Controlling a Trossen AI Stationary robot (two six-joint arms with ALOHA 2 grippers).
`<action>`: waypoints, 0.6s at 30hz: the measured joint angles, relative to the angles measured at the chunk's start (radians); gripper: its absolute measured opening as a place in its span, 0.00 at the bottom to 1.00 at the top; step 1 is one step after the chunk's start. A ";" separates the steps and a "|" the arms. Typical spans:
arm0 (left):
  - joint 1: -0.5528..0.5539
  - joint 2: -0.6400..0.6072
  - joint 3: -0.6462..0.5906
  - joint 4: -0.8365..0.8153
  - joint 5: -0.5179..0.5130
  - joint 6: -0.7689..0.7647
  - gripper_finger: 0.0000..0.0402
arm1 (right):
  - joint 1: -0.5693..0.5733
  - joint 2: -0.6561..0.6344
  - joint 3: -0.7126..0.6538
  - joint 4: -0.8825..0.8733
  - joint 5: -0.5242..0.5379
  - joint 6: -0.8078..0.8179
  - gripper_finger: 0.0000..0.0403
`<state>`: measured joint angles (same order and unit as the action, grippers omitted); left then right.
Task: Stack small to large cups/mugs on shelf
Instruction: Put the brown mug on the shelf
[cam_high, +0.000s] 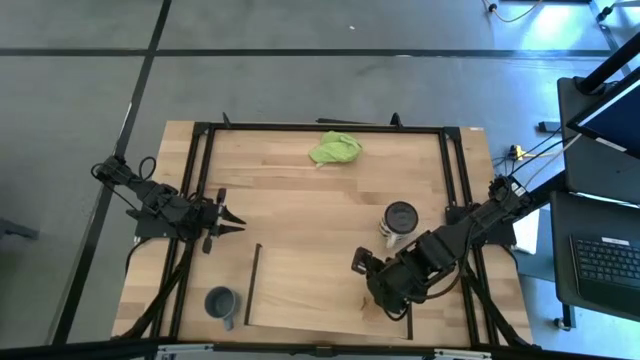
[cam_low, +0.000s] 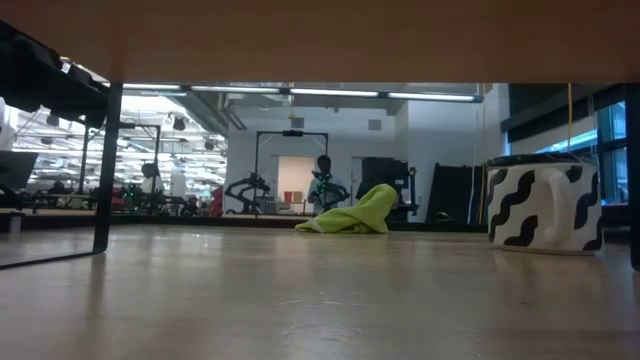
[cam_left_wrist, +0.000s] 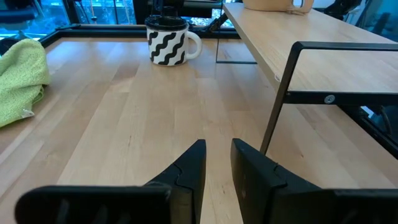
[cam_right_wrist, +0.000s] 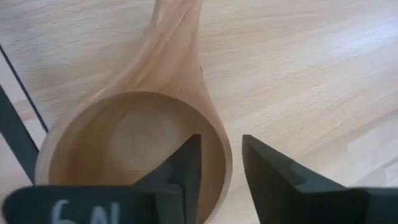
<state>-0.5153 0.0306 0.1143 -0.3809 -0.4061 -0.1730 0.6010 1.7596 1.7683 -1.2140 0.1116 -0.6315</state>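
Right gripper (cam_right_wrist: 221, 180): opening above the wooden cup's (cam_right_wrist: 134, 134) rim, at the shelf's (cam_high: 310, 285) right end.
Left gripper (cam_high: 232, 219): released, at the surface's (cam_high: 290, 170) left edge.
White mug (cam_high: 399, 224): surface, beside shelf's far right corner.
Blue-grey mug (cam_high: 220, 303): surface, left of shelf.

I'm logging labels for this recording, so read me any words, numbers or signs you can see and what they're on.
"6A" or similar: pale handwritten marks on the right gripper, cut off by the picture's edge, so the reading is uncertain.
White mug: wavy black pattern only, no words.
Laptop keys: too small to read.
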 joint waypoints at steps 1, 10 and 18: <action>0.000 0.000 0.000 0.000 0.000 0.000 0.17 | 0.000 0.000 0.000 0.000 0.010 0.000 0.32; 0.000 0.000 0.000 0.000 0.000 0.000 0.17 | -0.036 -0.003 0.119 -0.009 0.188 0.046 0.37; 0.000 0.000 0.000 0.000 0.000 0.000 0.17 | -0.046 -0.006 0.294 -0.071 0.020 0.319 0.24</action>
<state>-0.5154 0.0307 0.1144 -0.3809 -0.4061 -0.1730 0.5552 1.7538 2.0626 -1.2846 0.1315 -0.3123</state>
